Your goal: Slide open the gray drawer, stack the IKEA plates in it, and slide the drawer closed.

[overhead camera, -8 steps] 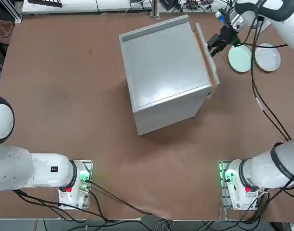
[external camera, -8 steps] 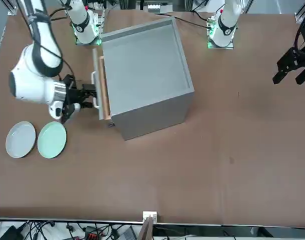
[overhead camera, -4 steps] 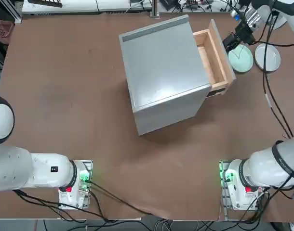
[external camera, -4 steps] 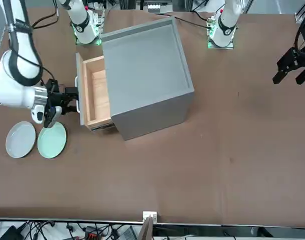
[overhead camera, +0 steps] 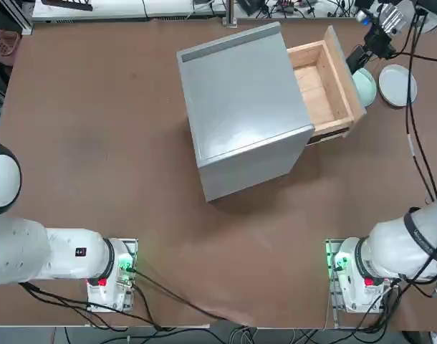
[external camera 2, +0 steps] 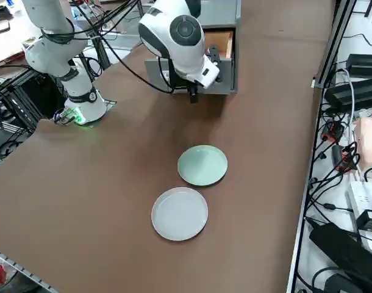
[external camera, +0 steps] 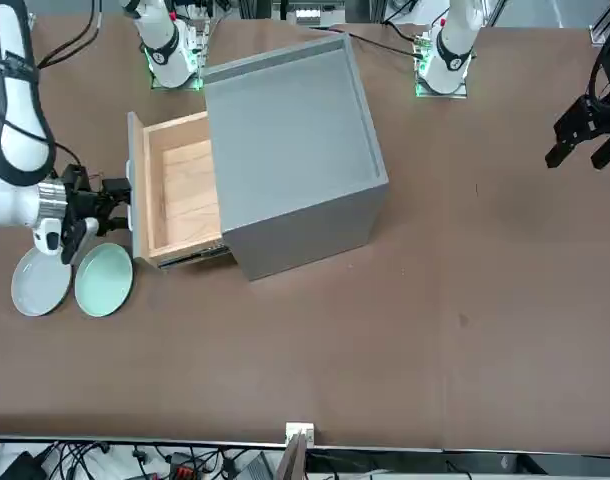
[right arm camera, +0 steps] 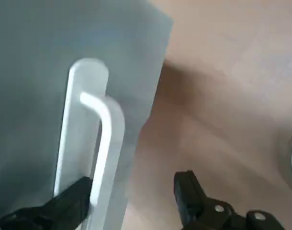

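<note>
From the cabinet (overhead camera: pixel 243 93) juts its open drawer (overhead camera: pixel 319 93), whose handle (right arm camera: pixel 109 143) the right gripper (right arm camera: pixel 135 179), jaws spread wide and clamping nothing, seemingly hooks with one finger and should draw straight out, clear of the green plate (external camera 2: pixel 202 165) and white plate (external camera 2: pixel 180 213) farther from the cabinet.

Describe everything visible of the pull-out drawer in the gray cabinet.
The pull-out drawer stands open, slid out of the large matte gray box-shaped cabinet. Its box looks like light wood, its bare floor showing; the gray front panel bears a white curved bar handle. A dark runner shows along one side. The right end effector is open at the handle; contact is unclear.
</note>
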Action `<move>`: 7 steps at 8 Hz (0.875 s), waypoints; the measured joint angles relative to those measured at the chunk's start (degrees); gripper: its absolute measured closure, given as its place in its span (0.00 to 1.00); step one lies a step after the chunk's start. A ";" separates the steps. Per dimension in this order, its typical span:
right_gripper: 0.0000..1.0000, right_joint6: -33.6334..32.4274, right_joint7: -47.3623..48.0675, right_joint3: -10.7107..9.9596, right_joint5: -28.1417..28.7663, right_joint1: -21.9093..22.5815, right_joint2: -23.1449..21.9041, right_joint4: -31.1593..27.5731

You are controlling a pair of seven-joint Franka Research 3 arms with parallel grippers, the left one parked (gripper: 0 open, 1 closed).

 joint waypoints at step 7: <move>0.00 -5.75 15.53 -0.74 -3.54 -7.31 2.67 14.03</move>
